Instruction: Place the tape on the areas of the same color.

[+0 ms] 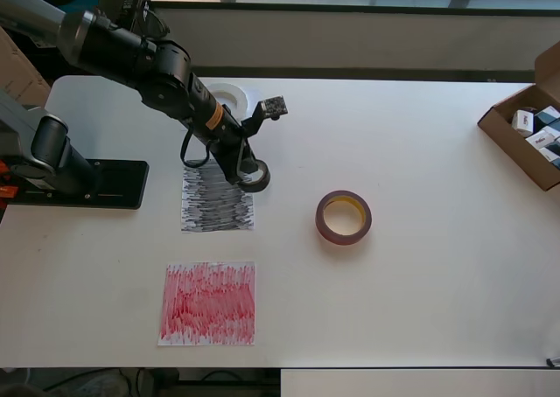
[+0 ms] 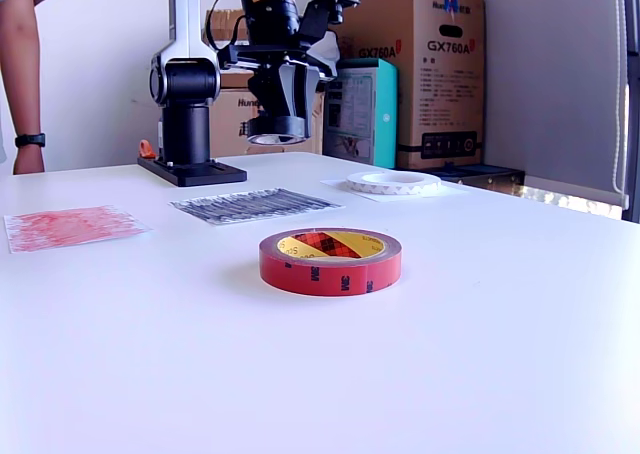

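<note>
Carrying the black roll (image 2: 276, 130) above the black sheet (image 1: 217, 200), clear of the desk (image 1: 420, 152).

Jaws (image 1: 253, 177) are closed on the black roll, which hangs over that sheet's upper right corner in the overhead view. The white ring (image 2: 393, 182) lies on the white sheet beyond it; the red roll (image 1: 343, 217) sits to its right, the red sheet (image 1: 208, 302) below. Released here, the roll may land half off the sheet or bounce away.

Overhead view: gripper (image 1: 252, 177) held small tape roll (image 1: 254, 179) above scribbled sheet's (image 1: 217, 203) top-right corner. Second scribbled sheet (image 1: 208, 302) lay below it. Large tape roll (image 1: 343, 217) sat right of both. Flat tape ring (image 1: 226, 94) lay behind, on plain sheet (image 2: 345, 183).
</note>
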Motion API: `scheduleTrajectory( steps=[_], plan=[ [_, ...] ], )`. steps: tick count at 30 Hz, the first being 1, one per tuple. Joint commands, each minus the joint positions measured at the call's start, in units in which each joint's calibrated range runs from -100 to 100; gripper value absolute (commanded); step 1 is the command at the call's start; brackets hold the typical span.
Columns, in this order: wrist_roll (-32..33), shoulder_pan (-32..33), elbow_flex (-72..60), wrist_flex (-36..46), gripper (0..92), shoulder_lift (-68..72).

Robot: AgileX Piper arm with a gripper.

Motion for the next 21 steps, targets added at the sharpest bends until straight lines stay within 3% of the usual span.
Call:
scheduleTrajectory(
  steps=[1,13,21],
  plan=[
    [0.4,0.3,-0.6,0.4,0.0,0.5],
    [4.9,0.4,-1.4,7.3,0.0,0.5],
    [3.7,1.9,-1.2,11.5,0.0,0.6]
  ],
)
